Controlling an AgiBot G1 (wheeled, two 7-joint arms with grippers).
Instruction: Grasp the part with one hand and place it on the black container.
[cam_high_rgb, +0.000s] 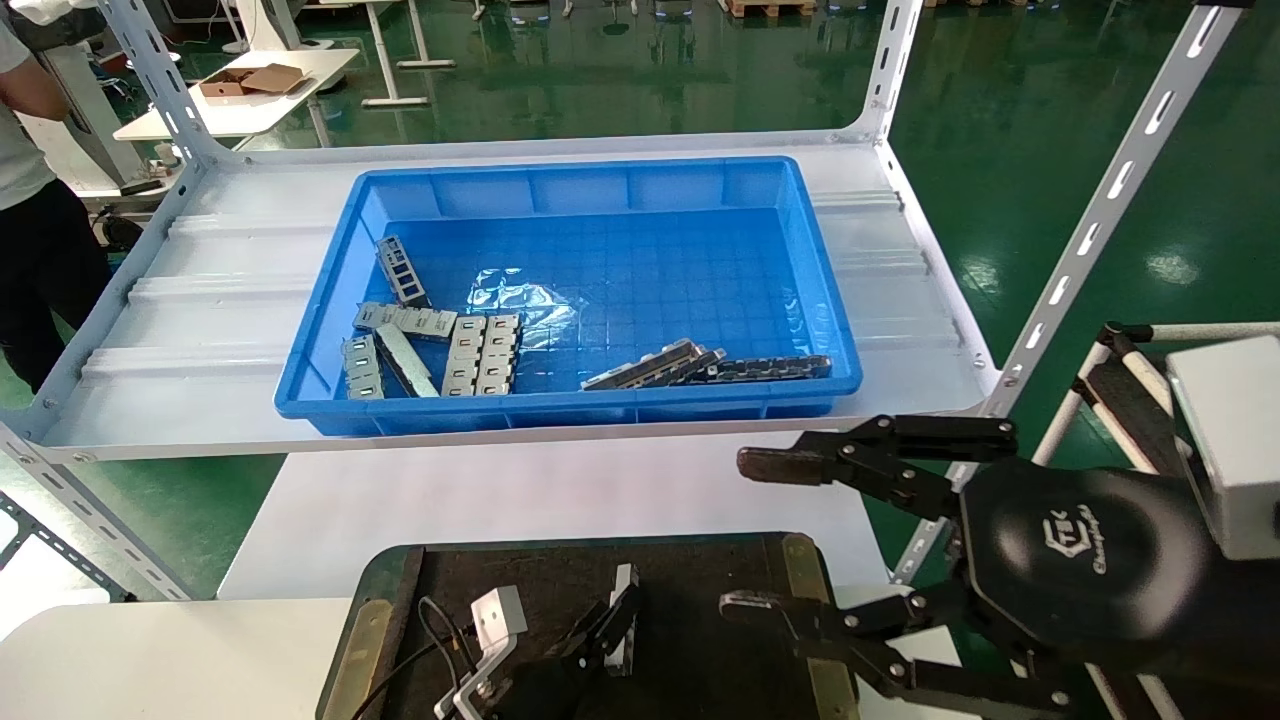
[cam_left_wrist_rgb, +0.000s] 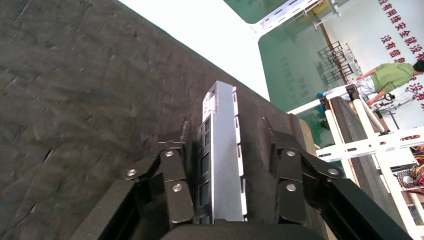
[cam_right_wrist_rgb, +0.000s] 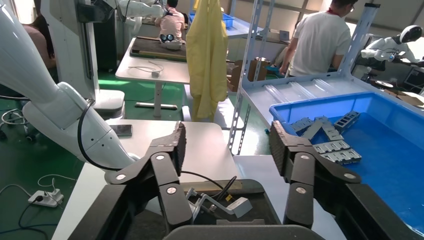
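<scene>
The part (cam_high_rgb: 625, 612), a slim silver-grey channel bar with rectangular cutouts, rests on the rough floor of the black container (cam_high_rgb: 700, 580) at the bottom centre of the head view. My left gripper (cam_high_rgb: 600, 628) straddles it. In the left wrist view the part (cam_left_wrist_rgb: 222, 150) lies lengthwise between the fingers of the left gripper (cam_left_wrist_rgb: 224, 125), which stand open; dark container floor (cam_left_wrist_rgb: 75, 100) shows beside the bar. My right gripper (cam_high_rgb: 740, 535) hovers open and empty over the container's right edge. Nothing lies between the pads of the right gripper (cam_right_wrist_rgb: 227, 145).
A big blue bin (cam_high_rgb: 560, 410) sits on the white shelf behind, holding several silver plates (cam_high_rgb: 480, 355) and bars (cam_high_rgb: 650, 365). A slanted shelf post (cam_high_rgb: 1090, 240) stands at the right. A person (cam_high_rgb: 30, 180) is at the far left.
</scene>
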